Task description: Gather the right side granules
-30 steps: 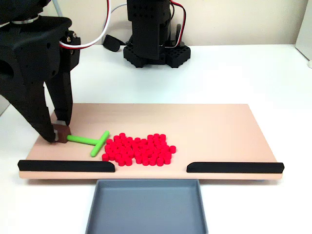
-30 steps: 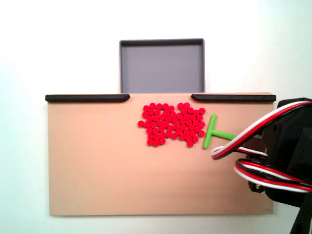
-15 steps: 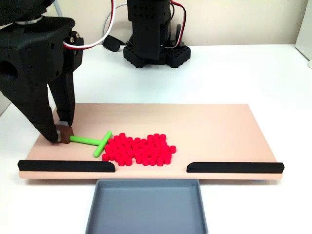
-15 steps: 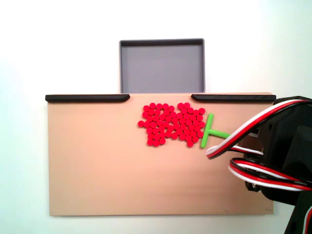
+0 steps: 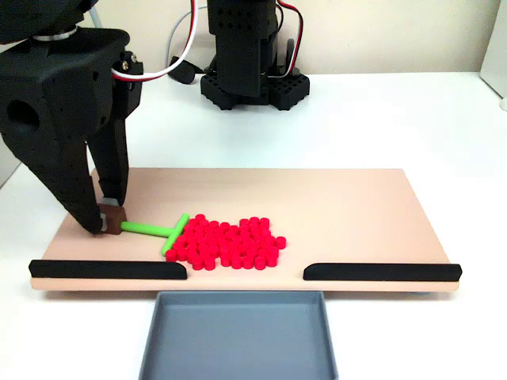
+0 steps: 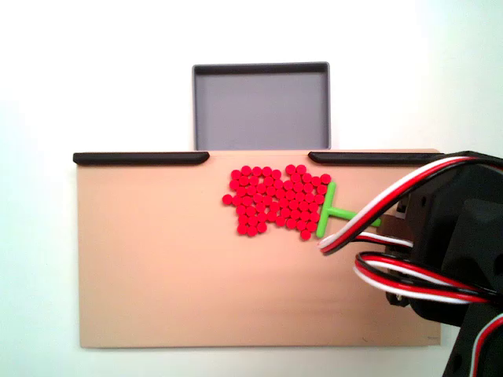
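- Claw [image 5: 111, 224] down at the board's 9 o'clock end in a fixed view, pinching the stem end of the green T-shaped stick [image 5: 162, 233].
- Stick lies flat; its crossbar touches the 9 o'clock edge of the granules [image 5: 227, 241].
- Granules: one tight red patch on the tan board [image 5: 356, 206], toward its 6 o'clock edge, facing the gap between the two black rails [image 5: 107, 269].
- Grey tray [image 5: 238, 336] sits on the white worktop [image 5: 380, 119] just past that gap.
- In another fixed view the granules [image 6: 275, 201] sit near 12 o'clock, stick crossbar [image 6: 325, 209] against their 3 o'clock side; arm and cables cover the stem end.
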